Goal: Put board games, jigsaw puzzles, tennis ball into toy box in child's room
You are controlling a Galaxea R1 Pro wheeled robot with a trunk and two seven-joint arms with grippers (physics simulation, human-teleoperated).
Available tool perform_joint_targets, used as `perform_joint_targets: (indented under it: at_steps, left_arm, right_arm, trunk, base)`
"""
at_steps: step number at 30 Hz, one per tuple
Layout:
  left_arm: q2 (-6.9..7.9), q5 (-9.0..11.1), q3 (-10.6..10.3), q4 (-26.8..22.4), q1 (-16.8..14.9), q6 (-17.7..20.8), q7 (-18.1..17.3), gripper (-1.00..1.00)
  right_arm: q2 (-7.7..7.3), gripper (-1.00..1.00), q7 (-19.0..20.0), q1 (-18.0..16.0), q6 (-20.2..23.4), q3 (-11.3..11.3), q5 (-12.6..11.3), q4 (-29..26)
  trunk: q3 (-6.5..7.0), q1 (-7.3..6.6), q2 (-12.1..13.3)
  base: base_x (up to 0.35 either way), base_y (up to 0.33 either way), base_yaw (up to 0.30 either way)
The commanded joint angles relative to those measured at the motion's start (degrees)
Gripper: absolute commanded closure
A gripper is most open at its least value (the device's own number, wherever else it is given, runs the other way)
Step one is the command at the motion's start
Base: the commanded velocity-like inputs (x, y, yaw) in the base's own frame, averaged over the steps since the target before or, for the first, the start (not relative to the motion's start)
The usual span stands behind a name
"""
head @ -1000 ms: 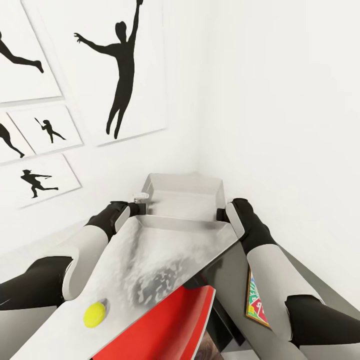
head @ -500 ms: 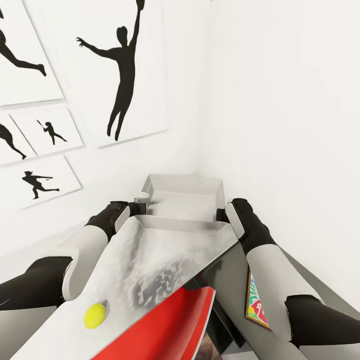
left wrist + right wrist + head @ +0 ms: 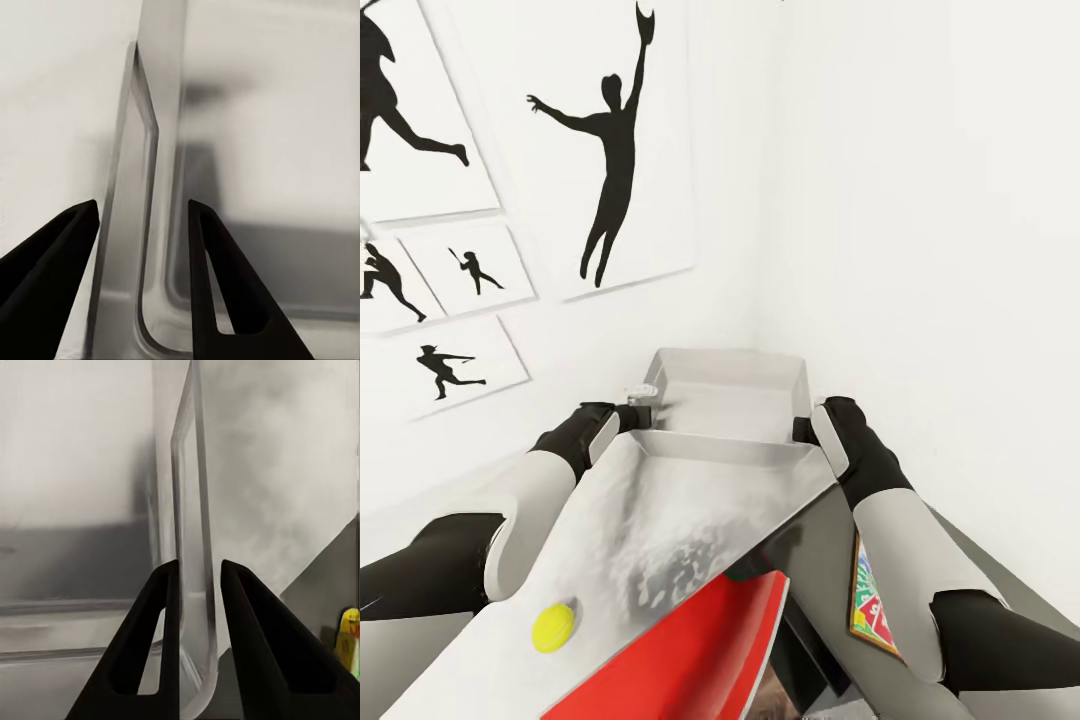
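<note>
Both arms are clad in light grey shells joined by black segments. Each tool, left (image 3: 142, 281) and right (image 3: 199, 641), is formed of tapering black fingers.

Toy box (image 3: 725, 395) is light grey, plain inside; ball (image 3: 553, 627) is yellow-green; the curved chair back by the table is plain red with a pale edge. Board game (image 3: 868, 600) by the right arm has an orange border and a green, red, yellow and blue print. Arms are white with black joints, fingers (image 3: 161, 615) black; walls white, posters (image 3: 600, 140) white with black silhouettes.
</note>
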Motion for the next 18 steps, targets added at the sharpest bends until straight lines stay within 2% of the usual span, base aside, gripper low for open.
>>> perform_joint_targets:
  at_steps: [1,10,18]
  left_arm:
    - [-0.04,0.66,0.23,-0.05,0.01,0.35,-0.25,1.0]
    - [0.0,0.66,0.25,-0.18,0.04,0.35,-0.25,1.0]
    - [0.05,0.66,0.25,-0.22,0.04,0.33,-0.25,1.0]
  right_arm:
    - [0.05,1.0,-0.21,-0.06,-0.56,-0.12,-2.54,-0.09]
    - [0.05,1.0,-0.19,-0.06,-0.56,-0.12,-2.54,-0.09]
    - [0.04,1.0,-0.18,-0.06,-0.56,-0.12,-2.54,-0.09]
  trunk:
    - [-0.01,0.01,-0.12]
    - [0.2,0.01,-0.12]
    - [0.2,0.01,-0.12]
  base:
    - [-0.274,0.0,0.0]
    - [-0.316,0.001,0.0]
    - [-0.223,0.103,0.0]
